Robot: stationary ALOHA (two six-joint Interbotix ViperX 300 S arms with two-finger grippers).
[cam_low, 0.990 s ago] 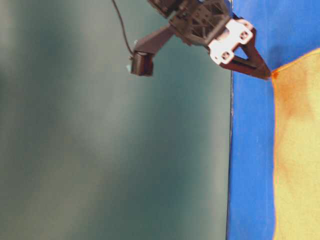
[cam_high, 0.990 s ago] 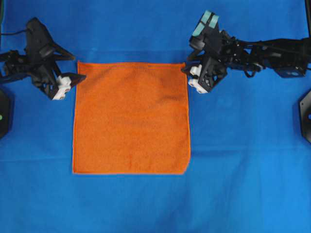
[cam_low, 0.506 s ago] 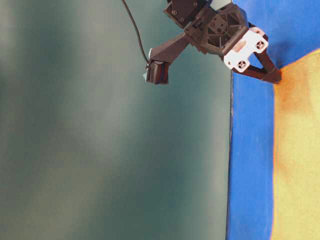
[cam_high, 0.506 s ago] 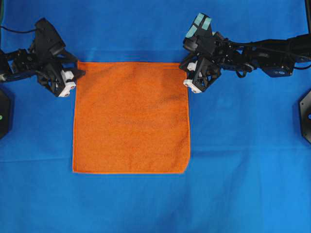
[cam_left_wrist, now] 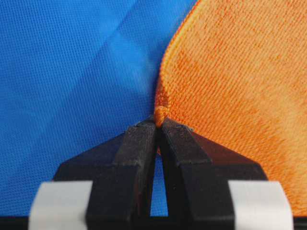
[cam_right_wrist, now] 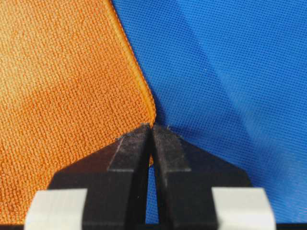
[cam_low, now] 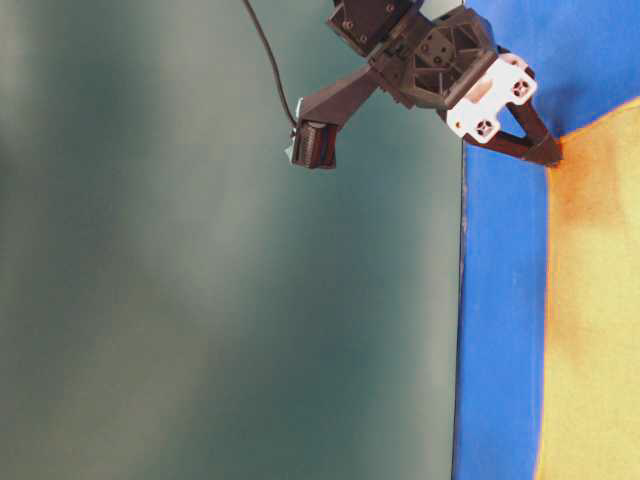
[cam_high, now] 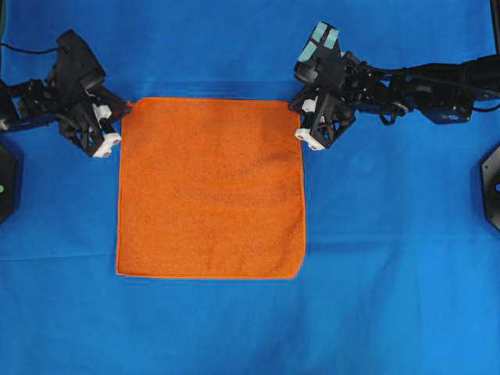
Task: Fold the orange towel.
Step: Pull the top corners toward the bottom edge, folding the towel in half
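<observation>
The orange towel (cam_high: 211,187) lies spread on the large blue cloth (cam_high: 391,273). My left gripper (cam_high: 123,114) is shut on the towel's far left corner; in the left wrist view (cam_left_wrist: 159,120) a pinch of orange hem shows between the fingertips. My right gripper (cam_high: 297,115) is shut on the far right corner; in the right wrist view (cam_right_wrist: 151,127) the towel (cam_right_wrist: 67,96) runs off to the left. The far edge lies low on the cloth. In the table-level view the right gripper touches the towel's corner (cam_low: 600,300).
The blue cloth covers the whole table. Black arm bases stand at the left edge (cam_high: 6,180) and the right edge (cam_high: 491,183). The table's edge (cam_low: 462,300) shows in the table-level view.
Both grippers moved in onto the far corners and shut on them. The far edge has stayed low on the cloth.
</observation>
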